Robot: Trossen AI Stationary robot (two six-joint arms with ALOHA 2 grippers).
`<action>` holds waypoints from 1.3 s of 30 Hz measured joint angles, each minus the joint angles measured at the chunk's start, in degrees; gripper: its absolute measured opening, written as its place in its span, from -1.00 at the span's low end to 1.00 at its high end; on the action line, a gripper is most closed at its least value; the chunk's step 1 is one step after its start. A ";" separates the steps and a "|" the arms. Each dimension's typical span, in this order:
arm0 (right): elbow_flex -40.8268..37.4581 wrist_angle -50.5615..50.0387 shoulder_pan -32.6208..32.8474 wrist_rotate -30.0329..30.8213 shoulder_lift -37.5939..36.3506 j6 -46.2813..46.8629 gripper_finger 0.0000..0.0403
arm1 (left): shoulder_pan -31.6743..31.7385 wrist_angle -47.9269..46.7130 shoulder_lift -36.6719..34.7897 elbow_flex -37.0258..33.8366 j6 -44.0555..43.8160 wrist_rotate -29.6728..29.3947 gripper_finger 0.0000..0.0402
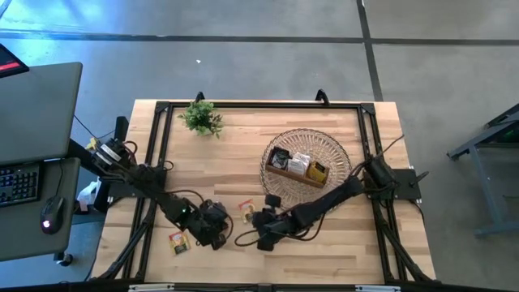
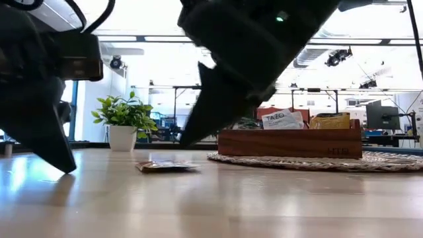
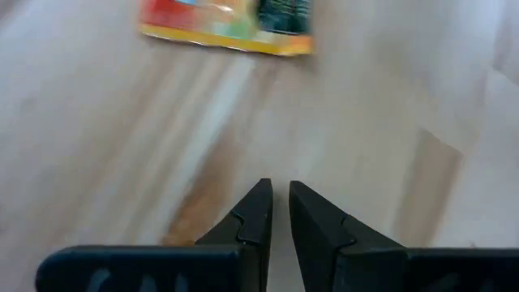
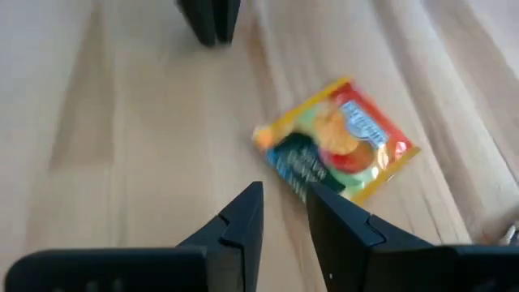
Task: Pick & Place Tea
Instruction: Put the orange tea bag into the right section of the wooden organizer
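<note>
Overhead and wrist views of the light wooden table [image 1: 324,243] during the tea task. The left gripper [image 3: 278,193] hung low over the near-left part of the table, its two dark fingers [image 3: 253,212] parted only by a narrow gap and holding nothing; a flat yellow-edged tea packet with red and green print [image 3: 225,24] lay on the bare wood a little ahead of the fingertips, apart from them. In the high view this appeared to be the small orange-and-yellow packet [image 1: 178,242] lying between the two grippers. The right gripper [image 4: 284,195] hung near the table's middle front, its fingers [image 4: 243,217] slightly parted and empty; the same square packet, yellow-bordered with red, orange and dark green print [image 4: 336,139], lay flat just ahead of its fingertips, not touching them. The high view placed this packet [image 1: 246,208] between the two grippers. In the low view it lay flat on the tabletop [image 2: 165,165]. A round wicker basket [image 1: 336,150] stood toward the table's right rear, carrying a brown wooden tray [image 1: 288,173] with several packets [image 1: 298,163] standing in it. A small green plant in a white pot [image 1: 202,118] stood at the far left corner.
</note>
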 joint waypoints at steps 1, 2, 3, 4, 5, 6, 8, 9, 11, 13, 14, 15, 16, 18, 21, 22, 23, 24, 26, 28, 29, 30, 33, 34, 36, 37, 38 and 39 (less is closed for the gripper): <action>0.00 -1.33 0.00 -1.37 -0.42 -2.22 -0.54 | 0.00 0.75 0.03 0.00 0.89 0.65 -0.78; -0.06 -2.06 0.23 -2.52 -0.42 -4.59 -0.54 | 0.06 1.25 0.07 0.00 2.09 0.64 -0.78; -0.07 -2.11 0.42 -3.29 -0.42 -6.58 -0.54 | 0.20 1.54 0.07 0.00 3.27 0.25 -0.78; -0.07 -1.74 0.65 -3.66 -0.53 -7.92 -0.54 | 0.69 1.61 -0.07 0.00 4.18 -1.23 -0.78; -0.07 -1.24 0.94 -3.84 -0.77 -8.46 -0.54 | 1.28 1.12 -0.64 -0.04 5.12 -2.32 -0.78; -0.06 -0.55 1.12 -4.41 -0.97 -7.96 -0.54 | 2.21 1.16 -1.22 -0.07 6.40 -3.19 -0.78; 0.04 -0.02 1.33 -5.33 -1.05 -4.97 -0.54 | 4.77 2.38 -1.85 0.02 9.66 -4.22 -0.78; 0.04 -0.20 1.33 -5.54 -1.05 -3.49 -0.54 | 6.24 2.77 -1.89 0.01 11.44 -4.36 -0.78; 0.00 -0.71 1.21 -4.21 -1.03 -1.52 -0.54 | 9.16 4.43 -1.85 0.00 15.29 -3.94 -0.78; 0.03 -1.59 0.92 -2.76 -1.03 -0.16 -0.54 | 12.12 6.57 -1.87 0.02 19.20 -2.75 -0.78; 0.04 -2.60 0.58 -1.91 -1.03 0.63 -0.54 | 13.33 6.76 -1.87 0.02 20.59 -2.03 -0.78; 0.02 -3.53 0.23 -1.24 -1.03 1.43 -0.54 | 14.66 6.64 -1.86 0.02 21.31 -0.52 -0.78; 0.02 -4.22 -0.14 -0.51 -1.01 2.08 -0.54 | 15.80 6.64 -1.58 0.02 21.49 0.96 -0.78; 0.02 -4.82 -0.95 0.05 -1.01 3.19 -0.54 | 17.34 6.82 -0.04 0.07 21.48 3.71 -0.78; 0.02 -5.12 -2.24 0.08 -1.01 2.26 -0.54 | 17.45 6.56 1.34 -0.01 21.11 4.71 -0.78; 0.02 -4.99 -2.63 0.51 -1.01 1.57 -0.54 | 17.41 6.88 1.55 0.09 20.53 4.94 -0.78; 0.02 -4.91 -3.01 1.00 -1.01 0.80 -0.54 | 17.38 6.79 1.74 0.08 20.00 5.06 -0.78; 0.02 -4.99 -3.39 1.11 -1.01 0.24 -0.54 | 17.39 6.67 1.78 0.09 19.82 5.37 -0.78; 0.02 -5.26 -4.14 0.72 -1.01 -0.78 -0.54 | 17.44 6.65 1.73 0.09 18.44 6.52 -0.78; 0.02 -5.28 -4.78 0.27 -1.01 -0.91 -0.54 | 17.39 6.63 1.73 0.09 16.78 7.20 -0.78; 0.02 -5.28 -5.04 0.04 -1.01 -0.93 -0.54 | 17.08 6.63 1.73 0.09 15.99 7.54 -0.78; 0.02 -5.28 -5.07 -0.40 -1.01 -0.97 -0.54 | 16.71 6.62 1.73 0.09 15.37 7.47 -0.78; 0.02 -5.26 -4.96 -2.00 -1.01 -1.37 -0.54 | 15.46 6.36 1.73 0.09 14.14 6.60 -0.78; 0.02 -5.27 -4.67 -2.61 -1.01 -1.17 -0.54 | 15.29 6.30 1.73 0.09 13.86 6.43 -0.78; 0.02 -5.21 -3.97 -4.63 -1.01 -0.56 -0.54 | 14.76 6.26 1.73 0.09 13.24 6.25 -0.78; 0.02 -5.23 -3.57 -5.03 -1.01 0.24 -0.54 | 14.72 6.31 1.73 0.09 12.63 6.00 -0.78; 0.02 -5.26 -3.26 -5.15 -1.01 0.87 -0.54 | 14.69 6.34 1.73 0.09 12.38 5.78 -0.78; 0.02 -5.24 -2.90 -5.16 -1.01 1.56 -0.54 | 14.69 6.35 1.73 0.09 12.27 5.50 -0.78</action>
